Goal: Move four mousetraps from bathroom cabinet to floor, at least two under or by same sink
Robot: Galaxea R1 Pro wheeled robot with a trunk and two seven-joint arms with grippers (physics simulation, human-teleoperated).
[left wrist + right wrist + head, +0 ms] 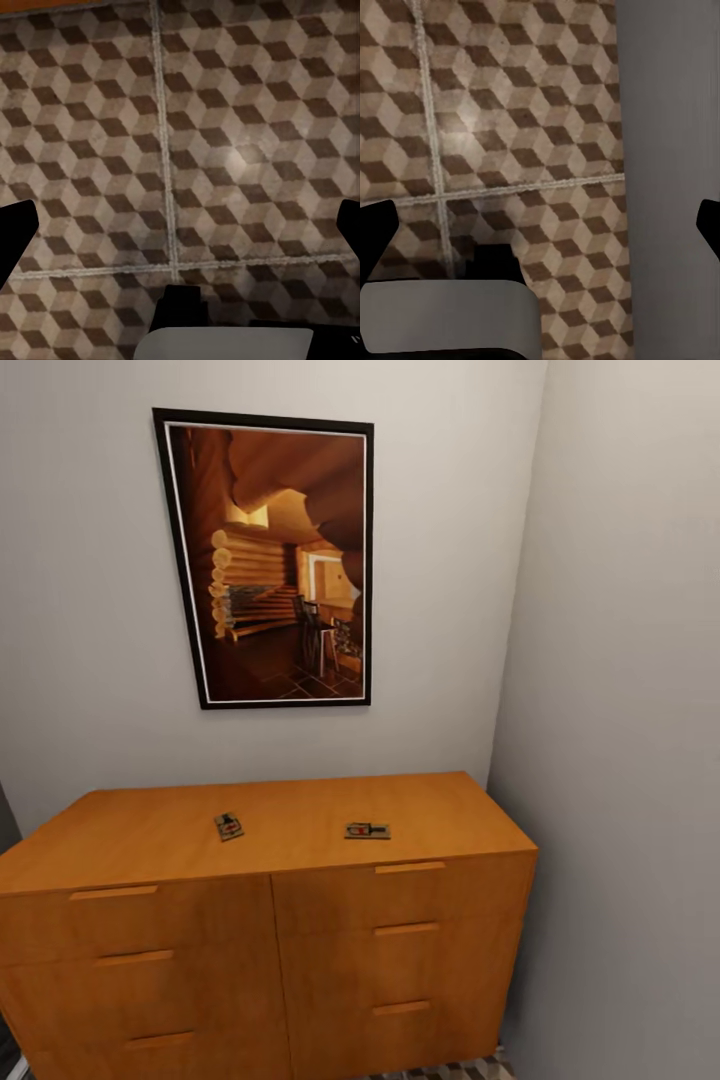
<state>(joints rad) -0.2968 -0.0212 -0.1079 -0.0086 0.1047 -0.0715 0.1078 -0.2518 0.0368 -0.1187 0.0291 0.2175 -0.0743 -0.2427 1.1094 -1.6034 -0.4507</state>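
Two mousetraps lie on the flat top of the orange-brown cabinet (300,880) in the head view: one mousetrap (229,826) left of centre, angled, and a second mousetrap (368,830) right of centre, lying lengthwise. Both are small tan boards with dark wire and a red mark. The cabinet's drawers and doors are closed. My left gripper (180,225) hangs open over the cube-patterned bathroom floor (225,150), with nothing between its black fingertips (16,232). My right gripper (540,225) is open too, above the same floor (510,112) beside a grey wall.
A framed picture (270,560) of a log-cabin interior hangs on the wall above the cabinet. A grey wall (620,760) closes in on the cabinet's right side. A sliver of patterned floor (470,1070) shows at the cabinet's foot.
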